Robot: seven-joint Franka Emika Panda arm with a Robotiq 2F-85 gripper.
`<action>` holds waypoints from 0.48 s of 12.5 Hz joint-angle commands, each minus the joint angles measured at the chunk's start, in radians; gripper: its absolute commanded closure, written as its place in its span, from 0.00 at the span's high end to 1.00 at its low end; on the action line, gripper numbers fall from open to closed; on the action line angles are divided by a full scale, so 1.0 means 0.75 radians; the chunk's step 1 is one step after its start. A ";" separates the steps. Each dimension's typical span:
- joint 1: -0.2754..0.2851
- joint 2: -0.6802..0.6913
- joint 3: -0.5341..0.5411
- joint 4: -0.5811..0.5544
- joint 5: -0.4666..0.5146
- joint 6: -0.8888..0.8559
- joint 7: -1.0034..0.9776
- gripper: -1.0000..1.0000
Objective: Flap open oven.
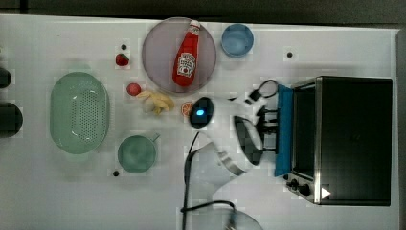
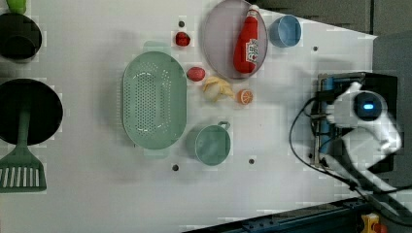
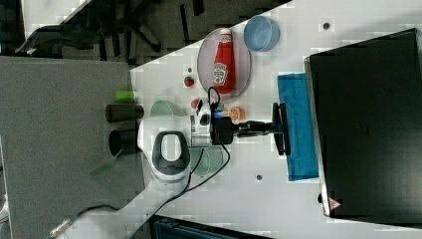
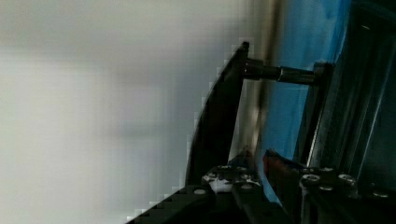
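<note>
White table point(image 1: 335, 43), oven point(image 1: 354, 139) door ajar, gripper point(image 3: 281, 128) clamped on handle point(image 3: 284, 130).

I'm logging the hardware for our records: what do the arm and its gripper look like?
The arm has rounded white shells with dark grey joint panels, and a glowing blue light shows near the wrist. Thin black cables loop along it. The gripper is black.

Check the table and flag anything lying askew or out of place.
The ketchup bottle lies on its side on the grey plate, not upright. The oven door hangs partly tipped open, with the tool at its handle. Nothing looks spilled or broken.
</note>
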 commanded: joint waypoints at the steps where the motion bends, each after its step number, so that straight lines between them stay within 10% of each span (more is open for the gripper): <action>1: 0.105 0.136 0.036 0.014 -0.139 -0.071 0.490 0.17; 6: 0.205 0.366 0.045 0.091 -0.328 -0.140 0.765 0.17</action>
